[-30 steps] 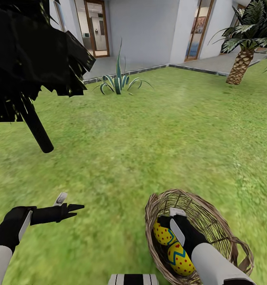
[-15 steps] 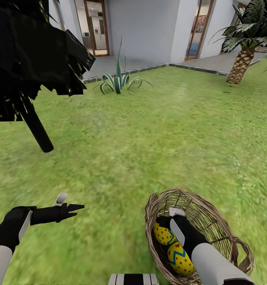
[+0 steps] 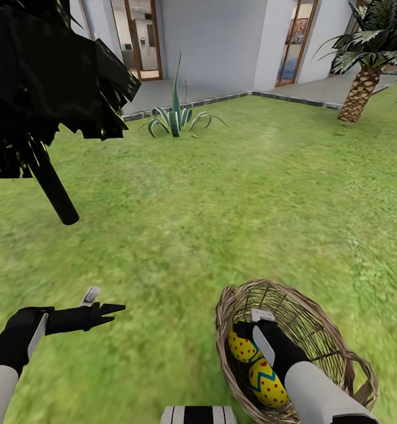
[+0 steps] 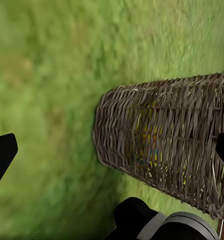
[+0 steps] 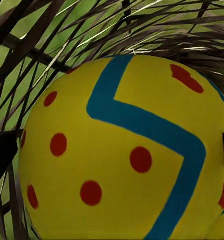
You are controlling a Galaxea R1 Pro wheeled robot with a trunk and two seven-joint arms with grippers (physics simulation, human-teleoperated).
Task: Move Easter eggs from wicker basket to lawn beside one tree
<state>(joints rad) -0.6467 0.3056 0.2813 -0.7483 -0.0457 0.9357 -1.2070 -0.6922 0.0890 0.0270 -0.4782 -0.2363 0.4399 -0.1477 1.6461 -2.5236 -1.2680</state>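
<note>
The wicker basket [image 3: 293,347], a round bowl of loosely woven tan-brown strands with a braided rim, sits on the mottled green lawn [image 3: 222,206] at the near right, and through its open weave the left wrist view shows only faint yellow patches. Inside it lie smooth yellow Easter eggs [image 3: 258,368] with red dots and blue-green zigzag bands; two show in the head view, partly covered by the right arm, and whether a third lies beneath cannot be made out. The right end effector [image 3: 250,330] reaches down into the basket right against an egg [image 5: 121,150] that looms between its dark fingertips in the right wrist view, though whether it is pinching it cannot be told, while the left end effector [image 3: 107,301] hovers spread and empty over the grass at the near left, well apart from the basket.
</note>
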